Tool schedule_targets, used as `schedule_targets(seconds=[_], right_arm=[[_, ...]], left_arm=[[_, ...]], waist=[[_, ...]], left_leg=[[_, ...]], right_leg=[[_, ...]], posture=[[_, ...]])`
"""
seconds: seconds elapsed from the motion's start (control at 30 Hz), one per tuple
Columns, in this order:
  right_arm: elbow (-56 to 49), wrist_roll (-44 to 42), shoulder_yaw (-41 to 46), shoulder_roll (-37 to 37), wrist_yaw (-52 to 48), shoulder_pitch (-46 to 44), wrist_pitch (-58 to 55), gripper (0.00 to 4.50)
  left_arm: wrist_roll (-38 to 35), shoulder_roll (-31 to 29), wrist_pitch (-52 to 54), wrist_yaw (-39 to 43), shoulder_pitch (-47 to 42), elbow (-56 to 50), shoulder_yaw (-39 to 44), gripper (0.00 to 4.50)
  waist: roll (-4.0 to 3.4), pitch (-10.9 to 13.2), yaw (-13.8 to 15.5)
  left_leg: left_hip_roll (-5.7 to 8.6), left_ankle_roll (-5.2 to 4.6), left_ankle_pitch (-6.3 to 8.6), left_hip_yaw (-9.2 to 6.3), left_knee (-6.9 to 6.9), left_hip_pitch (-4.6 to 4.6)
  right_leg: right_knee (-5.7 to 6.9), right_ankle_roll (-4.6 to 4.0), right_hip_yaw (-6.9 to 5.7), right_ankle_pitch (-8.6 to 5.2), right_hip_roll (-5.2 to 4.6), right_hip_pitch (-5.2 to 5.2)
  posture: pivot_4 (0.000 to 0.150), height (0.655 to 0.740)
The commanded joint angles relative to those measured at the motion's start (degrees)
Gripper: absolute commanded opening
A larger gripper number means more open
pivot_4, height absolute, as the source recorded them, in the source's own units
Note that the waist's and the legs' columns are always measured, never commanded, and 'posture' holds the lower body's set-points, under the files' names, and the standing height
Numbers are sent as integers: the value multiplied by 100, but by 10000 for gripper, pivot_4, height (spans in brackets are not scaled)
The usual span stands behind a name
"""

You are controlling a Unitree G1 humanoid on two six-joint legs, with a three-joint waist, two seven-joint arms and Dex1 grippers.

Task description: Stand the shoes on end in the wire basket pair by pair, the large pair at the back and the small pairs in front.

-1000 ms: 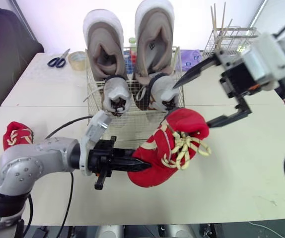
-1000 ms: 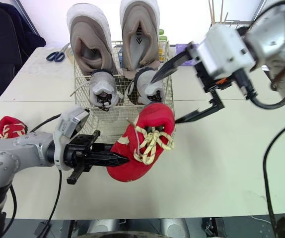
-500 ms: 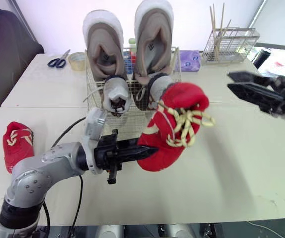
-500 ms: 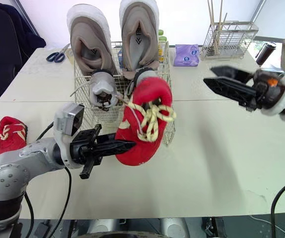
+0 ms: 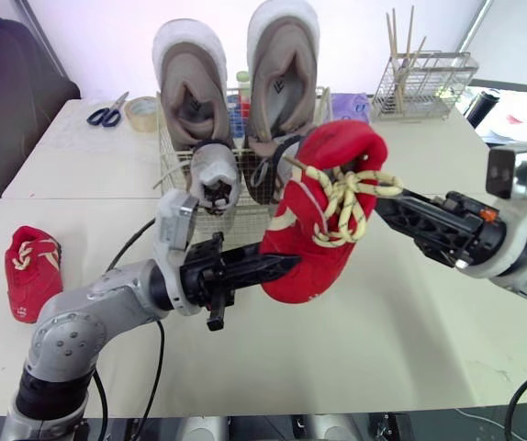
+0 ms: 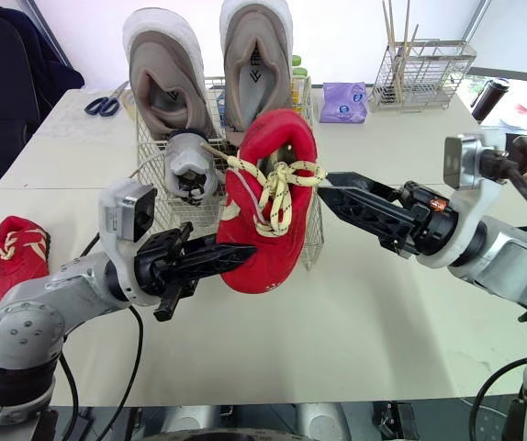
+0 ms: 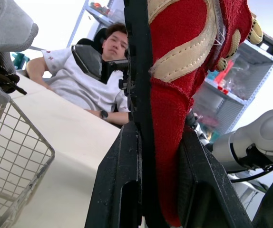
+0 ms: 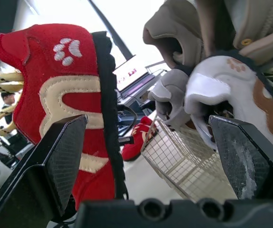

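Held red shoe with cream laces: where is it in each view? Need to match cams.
Left eye view: red fabric shoe with cream laces, centre.
Right eye view: shoe slightly left of centre.
Left wrist view: shoe clamped in left gripper.
Right wrist view: shoe near open right gripper.
Shared landmark: wire basket.

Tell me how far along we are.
Done: the large pair and a small grey pair stand in the basket. In hand: the left gripper holds one red shoe aloft, the open right gripper beside it. Remaining: the other red shoe lies on the table.
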State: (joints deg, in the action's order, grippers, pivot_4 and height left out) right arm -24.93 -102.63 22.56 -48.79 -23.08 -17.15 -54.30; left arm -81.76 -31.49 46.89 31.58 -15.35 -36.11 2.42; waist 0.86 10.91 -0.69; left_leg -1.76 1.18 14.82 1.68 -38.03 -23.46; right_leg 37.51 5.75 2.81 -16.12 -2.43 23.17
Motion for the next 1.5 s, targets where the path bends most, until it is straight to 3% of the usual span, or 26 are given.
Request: schedule_targets(seconds=[0.03,0.4,0.83,1.33,1.5], right_arm=[[-66,-198,-147,1,-10,-297,138,44501],[-254,-348,-614,59,75,-759,235,44501],[62,-74,53,-530,-328,-268,128,44501],[-403,-988,-636,-73,197,-644,475,44501],[-429,-842,-950,86,285,-695,494,44501]], left_arm=[[-115,10,-37,126,-24,-127,-50,3657],[-216,15,-58,257,21,67,17,3657],[-549,-341,-108,174,81,153,465,3657],[-49,-343,7,619,-40,470,230,3657],[316,-293,29,903,-174,534,2,3657]], waist=[[0,0,-3],[0,0,-5],[0,0,-1],[1,1,-5],[1,1,-2]], left_leg=[[0,0,0,0,0,0],[-2,0,0,-1,0,-3],[-5,-1,1,1,1,-6],[-6,-2,1,1,5,-7],[-6,-2,1,2,5,-9]], right_leg=[[0,0,0,0,0,0],[-7,-3,0,-2,0,0],[-19,-7,1,-4,-3,0],[-23,-6,1,-3,0,2],[-30,-18,1,-10,-5,-1]], posture=[[1500,7400],[1500,7400],[1500,7400],[1500,7400],[1500,7400]])
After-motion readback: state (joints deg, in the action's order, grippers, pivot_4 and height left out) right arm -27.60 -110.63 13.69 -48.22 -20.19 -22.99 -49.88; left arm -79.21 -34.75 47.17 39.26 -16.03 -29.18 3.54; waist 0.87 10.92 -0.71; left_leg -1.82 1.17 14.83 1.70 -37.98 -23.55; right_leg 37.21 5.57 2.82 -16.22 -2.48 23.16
